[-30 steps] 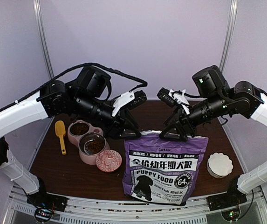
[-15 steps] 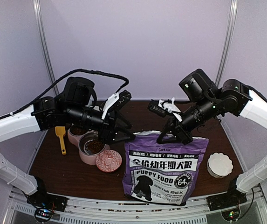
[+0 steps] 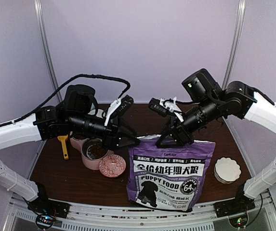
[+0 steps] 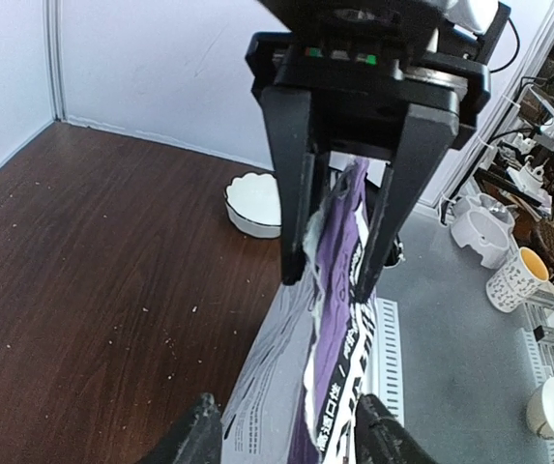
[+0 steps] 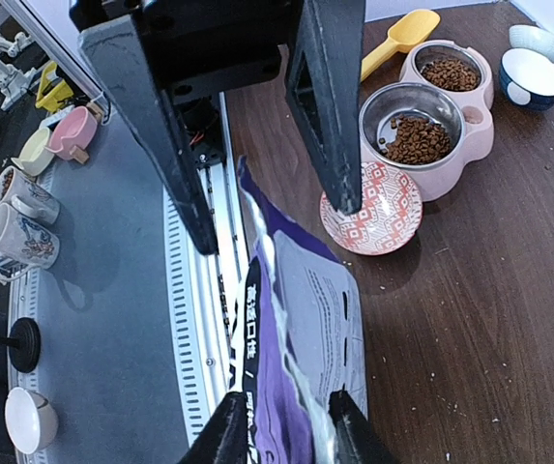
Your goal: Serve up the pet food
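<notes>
I'm working the mouth of the purple bag (image 3: 171, 173), which stands upright at 6 o'clock on the desk (image 3: 70, 178). Both arms meet over its top edge. The pet food (image 5: 417, 145) that I can see lies in both steel bowls of the pink feeder (image 5: 455, 164), at about 9 o'clock from the bag. The rest is presumably in the bag, though I can't see inside.

The left jaws stand open. Their fingers (image 5: 327, 106) sit astride the crumpled top edge, which fills the gap between them. The right jaws are also astride the edge, narrower, and the bag's lips fill the gap between the fingers (image 4: 296, 193). I cannot tell whether they are pinching the bag or only touching it.

With kibble in both bowls, I judge the serving mostly done, so this step is about the bag's mouth (spreading it or shutting it, I can't say which).

Next, each side must take a firm hold on its own lip at matching height. Any sideways pull has to be gentle, because the bag is free-standing and could topple toward the patterned dish (image 3: 112, 166) at its 9 o'clock. The yellow scoop (image 5: 404, 32) lies beyond the feeder, out of the way.
</notes>
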`<state>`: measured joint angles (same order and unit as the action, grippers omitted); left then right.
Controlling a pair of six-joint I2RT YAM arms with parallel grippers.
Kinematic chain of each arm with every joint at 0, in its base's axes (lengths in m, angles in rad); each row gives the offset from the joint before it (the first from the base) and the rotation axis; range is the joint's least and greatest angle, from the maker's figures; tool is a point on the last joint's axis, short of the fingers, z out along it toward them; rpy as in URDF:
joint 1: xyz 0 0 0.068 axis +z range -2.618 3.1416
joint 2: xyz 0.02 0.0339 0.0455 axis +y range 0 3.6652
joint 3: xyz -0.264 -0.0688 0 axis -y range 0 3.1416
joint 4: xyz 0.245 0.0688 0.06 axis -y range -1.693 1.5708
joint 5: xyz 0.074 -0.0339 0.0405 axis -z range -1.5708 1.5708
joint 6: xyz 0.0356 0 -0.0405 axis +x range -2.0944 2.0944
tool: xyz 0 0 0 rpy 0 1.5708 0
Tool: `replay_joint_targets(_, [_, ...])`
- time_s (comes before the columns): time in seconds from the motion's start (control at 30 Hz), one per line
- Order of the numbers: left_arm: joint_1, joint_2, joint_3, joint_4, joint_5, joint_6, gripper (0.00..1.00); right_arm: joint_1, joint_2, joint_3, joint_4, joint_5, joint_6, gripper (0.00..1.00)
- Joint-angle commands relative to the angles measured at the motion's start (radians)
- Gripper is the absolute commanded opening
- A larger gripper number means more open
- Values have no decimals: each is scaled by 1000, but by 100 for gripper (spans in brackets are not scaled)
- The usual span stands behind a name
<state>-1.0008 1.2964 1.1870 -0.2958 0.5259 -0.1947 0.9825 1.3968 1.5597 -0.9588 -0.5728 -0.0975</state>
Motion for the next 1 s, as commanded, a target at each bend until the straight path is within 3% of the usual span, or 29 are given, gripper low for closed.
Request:
replay_joint_targets(0.0, [7,1,-8,58,39,-7,46,14,54,58,46,-35,2,31])
replay_joint_targets(0.17, [7,14,-7,54,51,1,37,23,96,88,49,-46,-1,28])
replay_joint_targets(0.33, [7,37,-7,54,78,3,28,27,105,86,34,-28,-10,0])
replay_joint_targets(0.5, [7,45,-9,61,91,3,0,25,81,67,37,-8,-12,0])
replay_joint_targets(0.63, [7,26,-19,67,66,2,0,27,63,69,-4,25,-19,1])
replay_joint_targets(0.73, [7,19,-22,75,61,-2,0,26,37,48,-31,53,-25,9])
replay_joint_targets(0.87, [8,20,-20,72,52,-1,0,25,6,15,-55,81,-27,13])
replay_joint_targets(0.9, [8,20,-18,72,49,0,0,25,-1,6,-58,84,-27,12])
replay_joint_targets(0.97, [8,24,-15,72,50,0,0,24,-11,-9,-57,89,-29,0])
